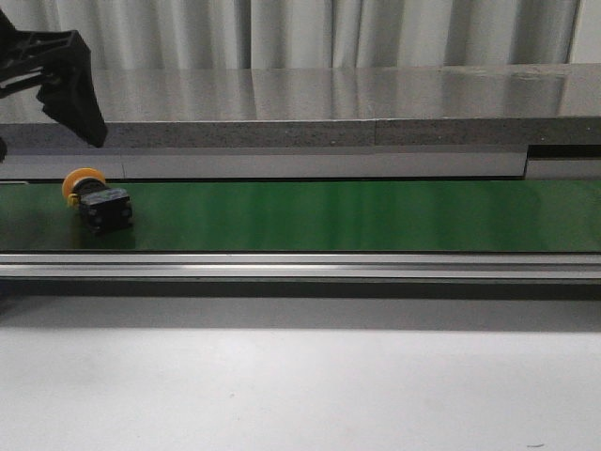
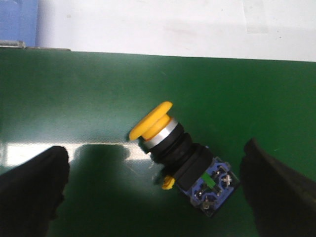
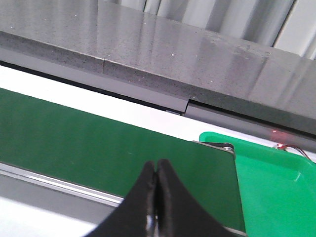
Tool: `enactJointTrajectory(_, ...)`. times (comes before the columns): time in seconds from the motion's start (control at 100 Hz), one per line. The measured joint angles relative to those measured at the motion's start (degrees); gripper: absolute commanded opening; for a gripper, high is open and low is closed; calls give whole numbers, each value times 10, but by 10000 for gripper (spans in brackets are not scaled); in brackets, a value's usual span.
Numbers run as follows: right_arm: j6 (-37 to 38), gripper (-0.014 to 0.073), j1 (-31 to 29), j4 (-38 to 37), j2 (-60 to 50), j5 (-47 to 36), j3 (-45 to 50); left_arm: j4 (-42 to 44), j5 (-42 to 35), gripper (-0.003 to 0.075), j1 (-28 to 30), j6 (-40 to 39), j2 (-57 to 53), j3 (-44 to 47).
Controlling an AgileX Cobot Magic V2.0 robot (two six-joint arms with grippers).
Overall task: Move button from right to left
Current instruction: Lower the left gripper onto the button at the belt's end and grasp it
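Note:
The button (image 1: 99,202), with a yellow-orange mushroom cap and a black boxy body, lies on its side on the green belt (image 1: 357,216) at the far left. In the left wrist view the button (image 2: 182,158) lies between my two spread fingers, touching neither, with its green mark showing. My left gripper (image 2: 155,190) is open and empty; in the front view it (image 1: 56,75) hangs above the button. My right gripper (image 3: 156,170) is shut on nothing, above the belt's right end. It is out of the front view.
A grey stone ledge (image 1: 376,103) runs behind the belt. A metal rail (image 1: 300,268) borders the belt's near edge, with a white tabletop (image 1: 300,385) in front. A bright green bin (image 3: 271,182) stands at the belt's right end.

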Motion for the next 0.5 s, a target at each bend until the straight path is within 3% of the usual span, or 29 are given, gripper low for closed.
enactJointTrajectory(0.5,0,-67,0,0,0,0,0,6,-5,646,0,0,46,-2)
